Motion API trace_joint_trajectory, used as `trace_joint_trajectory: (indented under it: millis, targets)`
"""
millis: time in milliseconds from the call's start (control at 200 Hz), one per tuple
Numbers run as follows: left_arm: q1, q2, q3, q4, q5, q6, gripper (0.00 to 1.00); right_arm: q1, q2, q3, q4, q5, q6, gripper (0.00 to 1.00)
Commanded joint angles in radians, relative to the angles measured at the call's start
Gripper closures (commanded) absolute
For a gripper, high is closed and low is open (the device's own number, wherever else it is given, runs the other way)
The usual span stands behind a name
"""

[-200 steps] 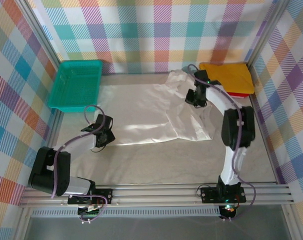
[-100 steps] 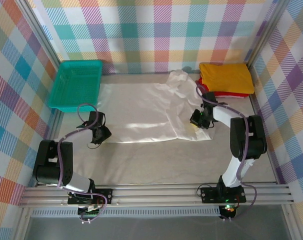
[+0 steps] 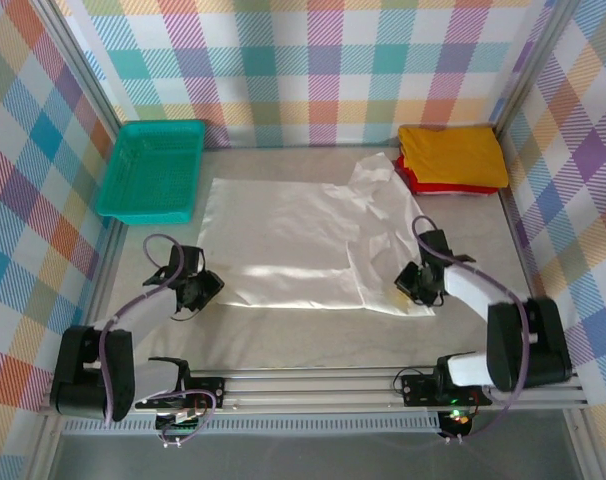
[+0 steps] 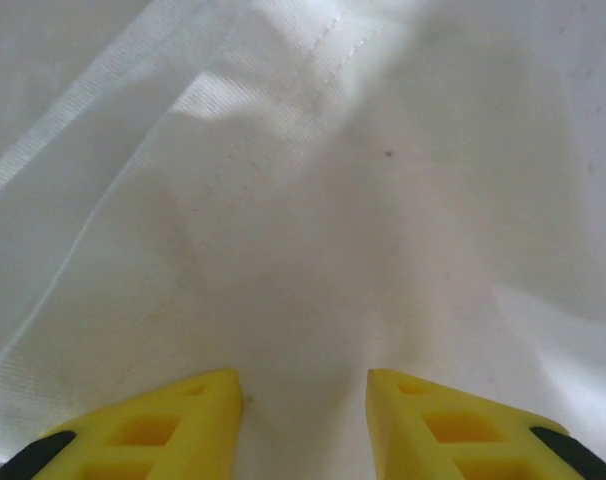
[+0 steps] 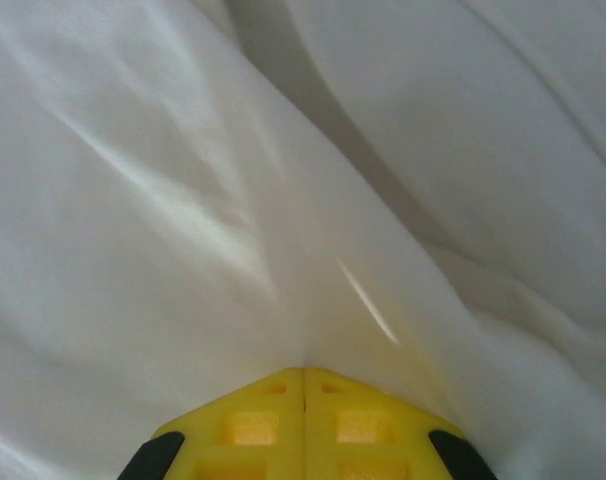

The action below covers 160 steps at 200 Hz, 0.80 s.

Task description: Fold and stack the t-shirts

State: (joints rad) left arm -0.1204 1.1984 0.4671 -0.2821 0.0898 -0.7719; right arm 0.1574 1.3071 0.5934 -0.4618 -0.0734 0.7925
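I have the white t-shirt (image 3: pixel 283 235) spread across the middle of the desk (image 3: pixel 313 340), and the yellow t-shirt (image 3: pixel 451 155) lies folded on the red t-shirt (image 3: pixel 415 183) in the far right corner, so I judge the white one's first fold is just starting. My right fingers (image 5: pixel 253 425) are clenched on cloth at its near right corner; my left fingers (image 4: pixel 183 420) stand apart over its near left edge, grasping nothing. Next, I'd close the left on that edge, then lift both corners evenly.

white t-shirt (image 3: pixel 283 240): spread flat (right side rumpled) | yellow t-shirt (image 3: pixel 453 155): folded atop red t-shirt (image 3: pixel 407 177), far-right corner
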Motion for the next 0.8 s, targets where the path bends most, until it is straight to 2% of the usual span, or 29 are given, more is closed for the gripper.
trace_joint_trajectory:
  millis: [0, 135, 250, 305, 405, 495, 575, 795]
  targets:
    - [-0.047, -0.068, -0.067, -0.180, 0.044, -0.076, 0.62, 0.002, -0.101, -0.047, -0.099, 0.059, 0.068, 1.00]
    - [-0.096, -0.173, -0.015, -0.260, -0.002, -0.075, 0.62, 0.002, -0.120, 0.028, -0.132, 0.073, -0.004, 1.00]
    - [-0.095, -0.157, 0.142, -0.311, -0.062, 0.009, 0.60, 0.006, -0.106, 0.128, -0.072, -0.009, -0.104, 1.00]
    - [-0.091, -0.097, 0.217, -0.290, -0.074, 0.050, 0.60, 0.016, -0.056, 0.198, -0.083, -0.020, -0.139, 1.00]
    - [-0.107, 0.063, 0.344, -0.199, -0.026, 0.114, 0.61, 0.025, 0.066, 0.310, -0.067, -0.041, -0.190, 1.00]
    - [-0.158, 0.208, 0.463, -0.189, -0.061, 0.176, 0.63, 0.032, 0.193, 0.406, -0.031, -0.104, -0.217, 1.00]
    - [-0.162, 0.288, 0.517, -0.144, -0.051, 0.183, 0.62, 0.051, 0.303, 0.489, -0.032, -0.103, -0.212, 1.00]
    - [-0.138, 0.449, 0.568, -0.066, -0.073, 0.177, 0.62, 0.059, 0.445, 0.504, 0.066, -0.052, -0.152, 1.00]
